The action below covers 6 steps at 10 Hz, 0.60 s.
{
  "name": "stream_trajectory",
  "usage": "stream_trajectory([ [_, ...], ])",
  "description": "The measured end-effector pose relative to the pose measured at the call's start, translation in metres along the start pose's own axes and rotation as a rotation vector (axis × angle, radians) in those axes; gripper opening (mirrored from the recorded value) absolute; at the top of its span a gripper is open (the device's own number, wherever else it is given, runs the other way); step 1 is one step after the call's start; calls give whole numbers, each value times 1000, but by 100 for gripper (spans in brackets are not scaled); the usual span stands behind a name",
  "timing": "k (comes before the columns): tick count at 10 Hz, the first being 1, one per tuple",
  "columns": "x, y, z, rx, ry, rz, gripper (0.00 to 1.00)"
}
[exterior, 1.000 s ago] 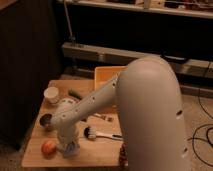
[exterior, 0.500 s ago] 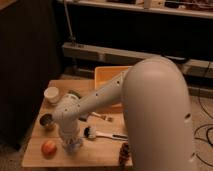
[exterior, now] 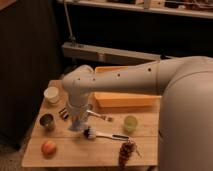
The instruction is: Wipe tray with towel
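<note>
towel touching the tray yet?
Apart. The camera view shows bare table between the towel and the tray. The end effector is at the towel, clear of the tray wall.

Wooden table (exterior: 100, 150) against dark wall (exterior: 30, 50), dim light.

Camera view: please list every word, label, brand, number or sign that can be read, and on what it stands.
None can be read.
The tray, the white cup, the green cup and the robot arm show no lettering.
The gripper, raised above the table left of the tray, is shut on the towel, which bears no print either.
</note>
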Motion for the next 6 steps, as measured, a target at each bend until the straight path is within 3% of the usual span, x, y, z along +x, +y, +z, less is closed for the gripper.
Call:
stream_trajectory([
  [2,-46,-26,-45,-15,-45,59,0],
  [6,-117,-64,-107,16,-157,194,0],
])
